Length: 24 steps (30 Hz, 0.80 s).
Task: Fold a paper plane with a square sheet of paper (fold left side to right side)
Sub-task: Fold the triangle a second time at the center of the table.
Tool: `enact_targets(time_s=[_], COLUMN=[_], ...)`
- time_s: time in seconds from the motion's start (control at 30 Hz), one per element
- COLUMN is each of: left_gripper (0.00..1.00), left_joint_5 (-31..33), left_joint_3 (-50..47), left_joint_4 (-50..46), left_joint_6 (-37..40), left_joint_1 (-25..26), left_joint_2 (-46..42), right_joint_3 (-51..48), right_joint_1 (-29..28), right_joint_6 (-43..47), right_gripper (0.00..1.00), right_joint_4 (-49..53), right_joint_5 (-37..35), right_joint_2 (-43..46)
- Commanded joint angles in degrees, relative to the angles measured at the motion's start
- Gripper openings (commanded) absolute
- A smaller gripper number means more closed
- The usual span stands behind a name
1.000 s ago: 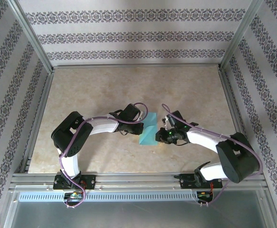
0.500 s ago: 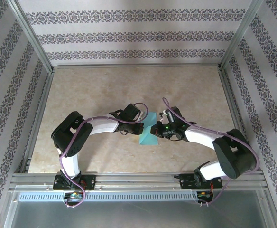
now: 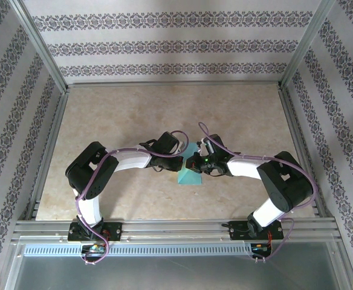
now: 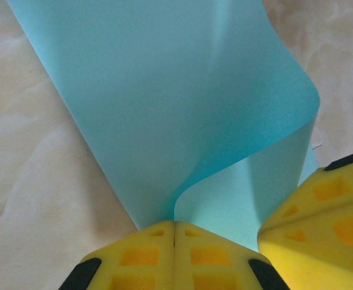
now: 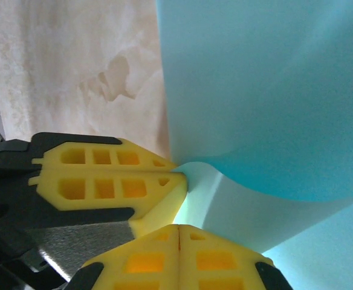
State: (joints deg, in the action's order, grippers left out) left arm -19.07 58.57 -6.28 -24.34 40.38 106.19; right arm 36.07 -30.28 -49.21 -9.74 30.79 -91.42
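Left gripper (image 4: 174, 232) and right gripper (image 5: 178, 234), just beside each other, are both closed, pinching the curled square sheet of paper (image 3: 188, 176) at table (image 3: 134, 109) centre.

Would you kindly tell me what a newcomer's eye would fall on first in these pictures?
The cyan sheet of paper stands out first, at the centre of the marbled table, bowed up into a loose curl. The yellow-fingered left end effector is shut on its edge, and the right end effector sits shut close beside it.
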Motion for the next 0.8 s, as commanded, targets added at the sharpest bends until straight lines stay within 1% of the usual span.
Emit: enact_targets(time_s=[0.0,0.33,0.77], left_gripper=[0.00,0.00,0.00], left_joint_5=[-0.1,-0.2,-0.3], left_joint_3=[1.3,1.4,1.5], left_joint_4=[-3.1,-3.3,-3.3], left_joint_6=[1.6,1.6,1.6], left_joint_1=[-0.5,-0.6,-0.5], left_joint_2=[1.6,1.7,1.7], right_joint_3=[0.4,-0.1,-1.2], right_joint_1=[-0.8,-0.8,-0.7], right_joint_6=[0.6,2.1,2.4], right_gripper=[0.00,0.00,0.00], right_joint_4=[-0.3,3.2,4.9], right_joint_5=[-1.6,-3.7,-5.3], right_joint_2=[-0.9,-1.5,-2.3])
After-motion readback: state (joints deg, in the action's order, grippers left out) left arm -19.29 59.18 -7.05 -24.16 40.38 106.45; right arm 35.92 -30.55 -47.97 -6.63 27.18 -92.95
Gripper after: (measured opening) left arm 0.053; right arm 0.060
